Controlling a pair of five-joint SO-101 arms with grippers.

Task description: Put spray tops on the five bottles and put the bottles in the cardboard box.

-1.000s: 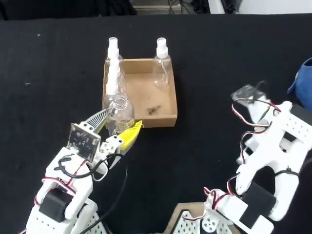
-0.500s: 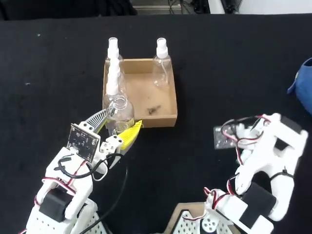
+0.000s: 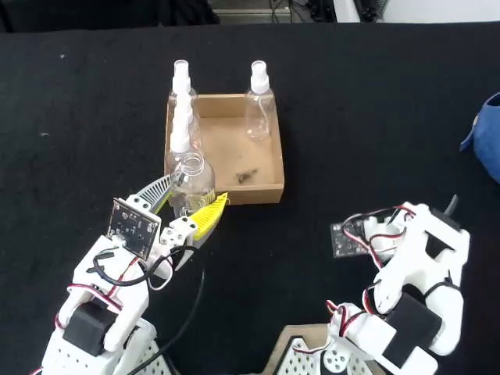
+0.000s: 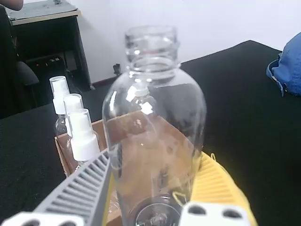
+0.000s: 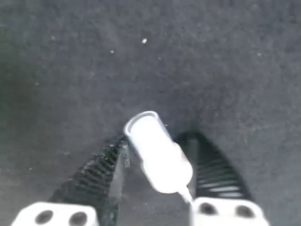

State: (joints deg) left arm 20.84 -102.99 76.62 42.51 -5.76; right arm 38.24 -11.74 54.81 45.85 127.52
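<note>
- The right gripper [image 5: 155,139] has been swung lower and toward the table's middle, its jaws closing around a white plastic spray top [image 5: 156,149].
- The clear, uncapped plastic bottle [image 3: 191,176] remains clamped upright in the left gripper [image 3: 198,192], beside the brown cardboard box [image 3: 278,160].
- Capping is judged near.

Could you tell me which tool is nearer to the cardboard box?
Left. The left tool grips an uncapped bottle at the cardboard box's near corner. The right tool, closing around a spray top, sits well apart from the box, off to its other side.
</note>
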